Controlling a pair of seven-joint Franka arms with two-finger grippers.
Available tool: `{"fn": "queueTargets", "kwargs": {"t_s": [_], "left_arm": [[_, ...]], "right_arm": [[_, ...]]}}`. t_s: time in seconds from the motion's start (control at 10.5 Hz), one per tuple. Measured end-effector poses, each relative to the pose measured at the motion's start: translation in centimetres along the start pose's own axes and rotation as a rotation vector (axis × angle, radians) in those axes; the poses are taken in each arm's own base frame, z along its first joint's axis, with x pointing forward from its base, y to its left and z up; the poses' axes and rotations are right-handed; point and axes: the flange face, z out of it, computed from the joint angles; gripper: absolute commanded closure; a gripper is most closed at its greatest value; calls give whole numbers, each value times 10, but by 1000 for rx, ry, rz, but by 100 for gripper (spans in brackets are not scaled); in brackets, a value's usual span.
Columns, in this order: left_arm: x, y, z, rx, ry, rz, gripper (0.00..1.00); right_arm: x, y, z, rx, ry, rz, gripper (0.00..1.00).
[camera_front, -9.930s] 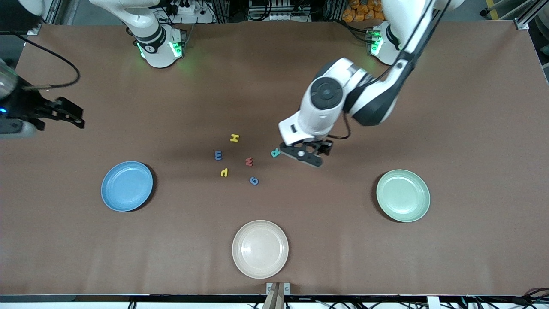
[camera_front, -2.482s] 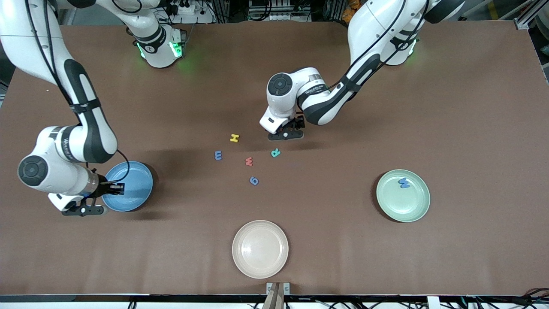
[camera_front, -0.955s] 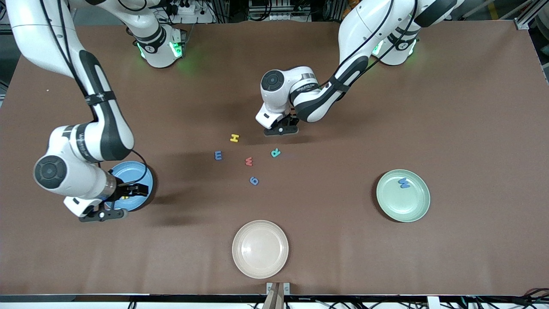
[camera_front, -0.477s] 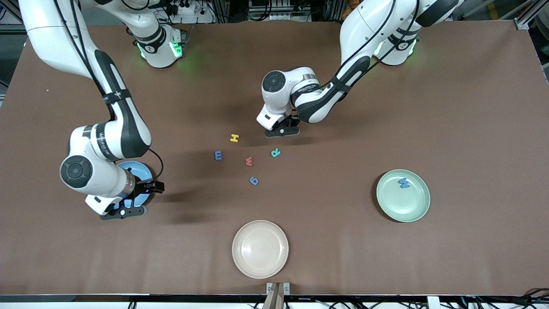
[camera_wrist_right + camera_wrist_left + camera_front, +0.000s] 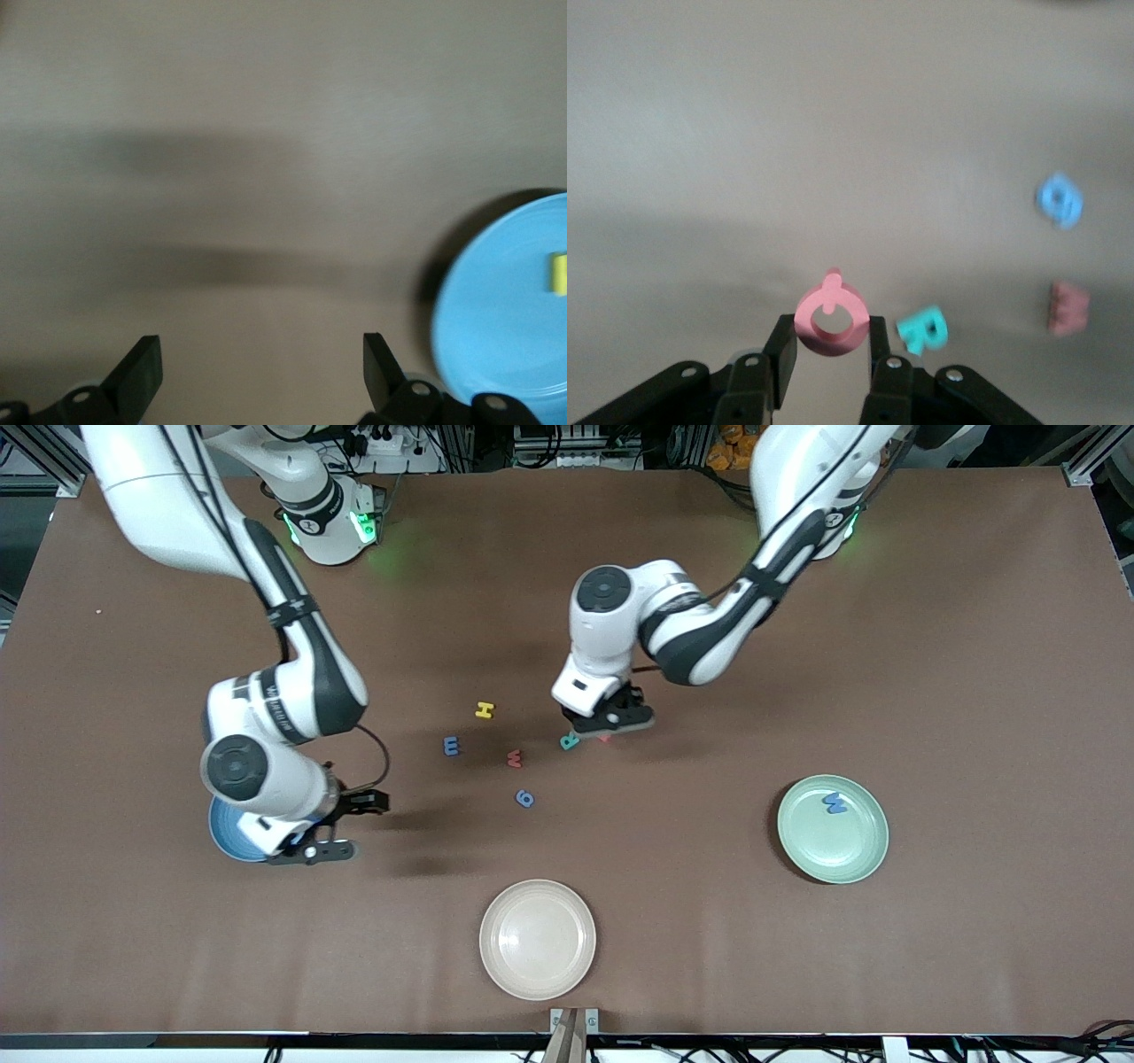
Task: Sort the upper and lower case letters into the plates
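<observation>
My left gripper (image 5: pixel 609 729) is shut on a pink ring-shaped letter (image 5: pixel 831 347) and holds it well above the table, over the spot beside the teal R (image 5: pixel 570 740). On the table lie a yellow H (image 5: pixel 484 709), a blue letter (image 5: pixel 451 745), a red W (image 5: pixel 514 758) and another blue letter (image 5: pixel 524 798). The mint green plate (image 5: pixel 855 850) holds a blue letter (image 5: pixel 834 802). My right gripper (image 5: pixel 357 817) is open over bare table beside the sky blue plate (image 5: pixel 496 336), which holds a yellow letter (image 5: pixel 559 273). The right arm hides most of that plate in the front view.
A beige plate (image 5: pixel 537 939) sits near the table edge closest to the front camera, midway between the two arms' ends. The brown table surface spreads wide around the letters and plates.
My left gripper has come down, gripped the pink letter and shifted over beside the teal R. My right arm has left the sky blue plate and swung toward the letters, still open.
</observation>
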Motion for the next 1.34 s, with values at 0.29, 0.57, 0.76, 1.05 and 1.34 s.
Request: {"fn": "queueTargets", "kwargs": {"t_s": [0.29, 0.57, 0.76, 1.05, 1.34], "left_arm": [[105, -74, -26, -15, 49, 0, 100], [185, -169, -21, -16, 26, 27, 100], [210, -223, 8, 6, -17, 41, 100], [206, -254, 77, 35, -118, 32, 100], [210, -280, 106, 76, -135, 46, 100]], "right_arm": [[-27, -104, 25, 7, 30, 55, 0], [-59, -171, 59, -5, 13, 83, 0], [-75, -187, 83, -23, -13, 120, 0], [-95, -202, 108, -15, -3, 192, 0], [-100, -210, 109, -1, 14, 196, 0]]}}
